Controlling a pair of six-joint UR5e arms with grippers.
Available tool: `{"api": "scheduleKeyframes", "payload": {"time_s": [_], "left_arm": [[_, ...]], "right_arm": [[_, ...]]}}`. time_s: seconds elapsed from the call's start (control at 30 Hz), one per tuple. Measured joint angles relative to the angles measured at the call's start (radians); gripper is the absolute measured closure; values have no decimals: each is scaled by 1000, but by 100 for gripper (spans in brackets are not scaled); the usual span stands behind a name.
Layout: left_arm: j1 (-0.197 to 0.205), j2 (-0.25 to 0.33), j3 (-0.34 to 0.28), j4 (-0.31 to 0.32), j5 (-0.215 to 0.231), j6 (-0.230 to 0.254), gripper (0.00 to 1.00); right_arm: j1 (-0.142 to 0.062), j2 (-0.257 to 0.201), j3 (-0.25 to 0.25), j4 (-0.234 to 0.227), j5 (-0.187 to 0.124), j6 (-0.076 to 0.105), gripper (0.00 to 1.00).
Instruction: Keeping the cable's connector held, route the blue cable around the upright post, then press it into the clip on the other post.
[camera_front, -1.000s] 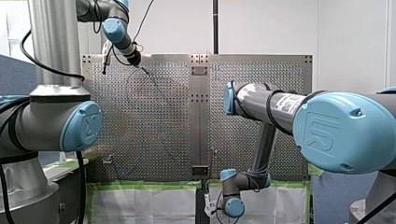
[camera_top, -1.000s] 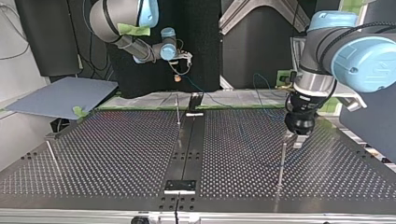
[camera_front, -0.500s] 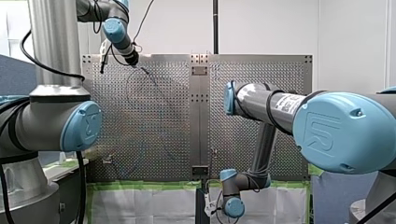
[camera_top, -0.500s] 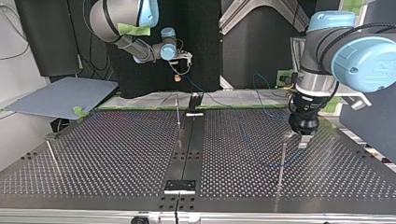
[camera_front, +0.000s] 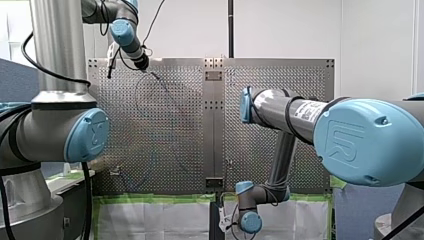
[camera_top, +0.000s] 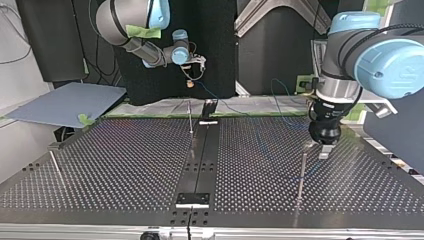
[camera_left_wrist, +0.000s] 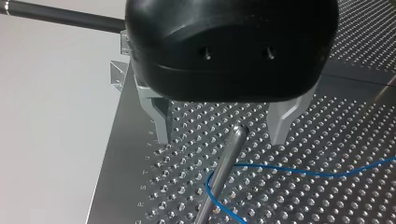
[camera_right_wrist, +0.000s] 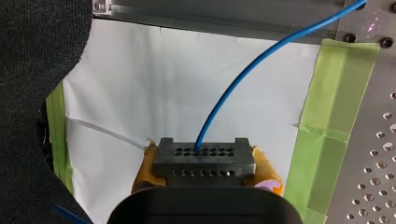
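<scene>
My right gripper (camera_right_wrist: 205, 167), with yellow pads, is shut on the grey connector block (camera_right_wrist: 205, 154). The blue cable (camera_right_wrist: 243, 79) runs out of the block toward the perforated table. In the top view this gripper (camera_top: 192, 75) hangs beyond the table's far edge. My left gripper (camera_left_wrist: 220, 140) is open, its metal fingers (camera_left_wrist: 161, 126) straddling the tip of an upright metal post (camera_left_wrist: 233, 142) without touching it. The cable (camera_left_wrist: 299, 171) lies loose on the table and curves around that post lower down. The top view shows this gripper (camera_top: 318, 149) just over the post (camera_top: 302, 172) at the right.
Two more thin posts stand on the table (camera_top: 125, 165), one near the far middle (camera_top: 190, 119), one at the top view's left (camera_top: 55, 167). A dark rail (camera_top: 202, 155) runs down the centre. Green tape and white sheet (camera_right_wrist: 177, 84) border the edge under my right gripper.
In the top view my left gripper has come slightly lower and to the right, farther from the post tip. My right gripper has stayed in place with the connector.
</scene>
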Motion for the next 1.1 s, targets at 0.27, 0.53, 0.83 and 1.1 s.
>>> {"api": "scheduleKeyframes", "payload": {"time_s": [0.27,0.53,0.83,1.1], "left_arm": [[-36,0,0,3,28,62,1],[-100,0,0,58,-9,129,1],[-173,-32,0,109,-29,185,1],[-210,-91,0,146,-80,189,1]], "right_arm": [[0,0,0,1,-1,0,100],[1,0,0,0,0,0,100],[3,0,0,-2,-2,0,100],[3,0,1,-2,-2,0,100]]}}
